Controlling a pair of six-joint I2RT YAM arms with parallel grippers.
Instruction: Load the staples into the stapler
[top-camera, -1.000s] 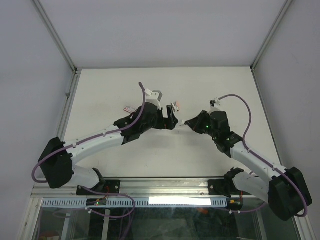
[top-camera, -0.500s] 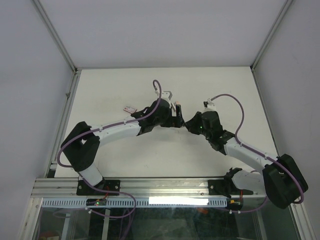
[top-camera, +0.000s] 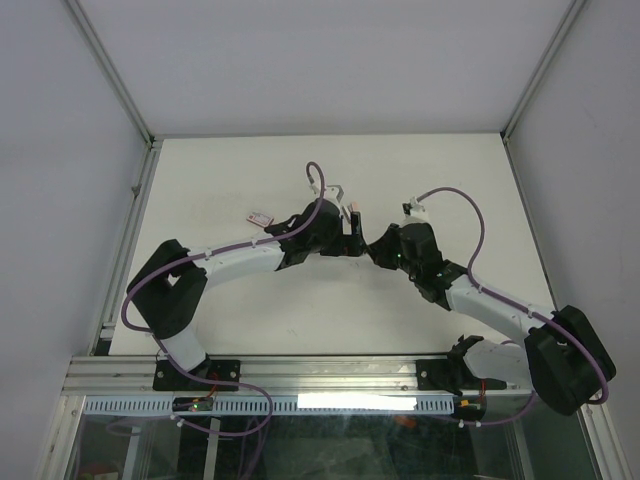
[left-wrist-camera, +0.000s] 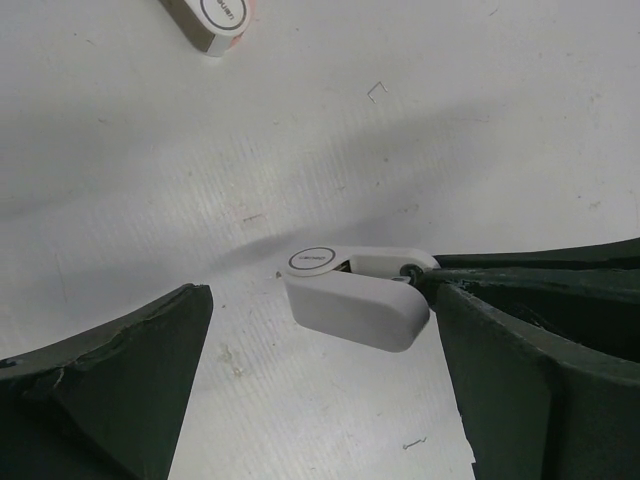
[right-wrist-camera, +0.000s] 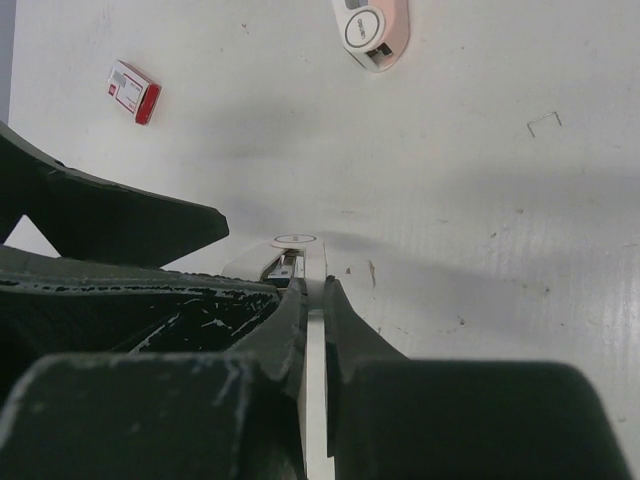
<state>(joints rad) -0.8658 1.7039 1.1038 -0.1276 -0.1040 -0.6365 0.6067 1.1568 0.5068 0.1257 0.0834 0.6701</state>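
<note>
My right gripper (right-wrist-camera: 312, 292) is shut on the thin white top arm of a small white wedge-shaped stapler-like piece (left-wrist-camera: 350, 305), which is held above the table. My left gripper (left-wrist-camera: 322, 305) is open, with one finger (left-wrist-camera: 110, 390) on each side of that piece and neither touching it. In the top view the two grippers meet at mid-table, left (top-camera: 350, 240) and right (top-camera: 373, 248). The pink-and-white stapler (right-wrist-camera: 370, 30) lies just beyond them and also shows in the top view (top-camera: 352, 211). The red-and-white staples box (right-wrist-camera: 133, 92) lies further left. No staple strip shows.
Single loose staples lie on the table (left-wrist-camera: 377, 90) (right-wrist-camera: 543, 122). A small grey camera mount sits behind the left gripper. The metal frame rails (top-camera: 130, 230) border the white table.
The left arm has swung its elbow up and moved its gripper right, close around the white piece. The right gripper has shifted a little left and still holds the piece.
</note>
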